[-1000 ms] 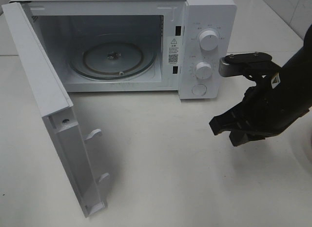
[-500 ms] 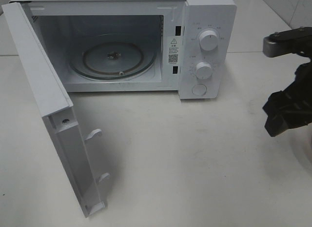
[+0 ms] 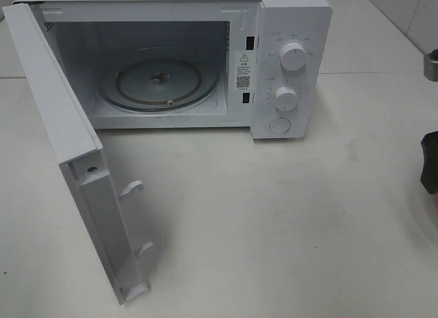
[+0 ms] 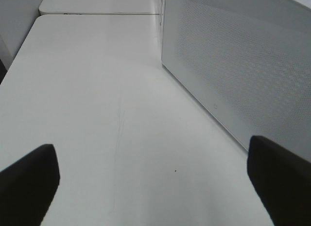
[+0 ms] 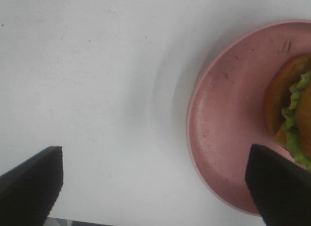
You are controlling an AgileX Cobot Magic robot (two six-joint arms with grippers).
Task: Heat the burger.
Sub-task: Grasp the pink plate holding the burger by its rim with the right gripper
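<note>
In the right wrist view the burger lies on a pink plate, only its brown bun edge and green lettuce frill showing at the frame's border. My right gripper hovers over the white table beside the plate, fingers spread wide and empty. In the high view only a dark piece of the right arm shows at the right border; burger and plate lie outside that view. The white microwave stands at the back with its door swung open and its glass turntable bare. My left gripper is open beside the door.
The open door sticks out toward the front left of the table. The microwave's two knobs and a button sit on its right panel. A perforated door panel runs close along the left gripper.
The right arm has pulled back to the right, almost out of the high view, and its fingers have opened. Microwave and door are unchanged.
</note>
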